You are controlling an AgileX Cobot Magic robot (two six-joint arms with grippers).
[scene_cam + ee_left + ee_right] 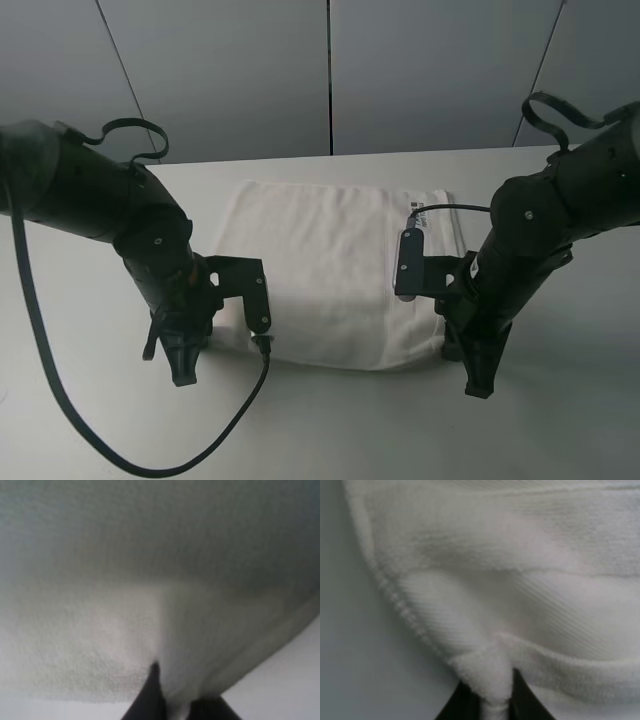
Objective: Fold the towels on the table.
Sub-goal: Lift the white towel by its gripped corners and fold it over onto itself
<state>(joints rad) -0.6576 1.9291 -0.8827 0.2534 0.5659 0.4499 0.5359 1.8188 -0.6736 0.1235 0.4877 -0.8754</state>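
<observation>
The white terry towel (330, 270) lies spread flat on the white table (450, 430). Its small dark-printed label (427, 207) is at the far right corner. My left gripper (188, 368) points down at the towel's near left corner. In the left wrist view that gripper (172, 692) is shut, with a fold of towel (150, 630) pinched between its dark fingers (146, 700). My right gripper (478, 380) stands at the near right corner. Up close, this gripper (492, 697) is shut on the towel's hemmed corner (485, 672), beside the ribbed stripe band (545, 615).
A black cable (60, 400) loops from the left arm across the table's near left part. Each wrist carries a black camera bracket (412, 262) that hangs over the towel's side edge. A grey panelled wall (330, 70) rises behind the table's far edge.
</observation>
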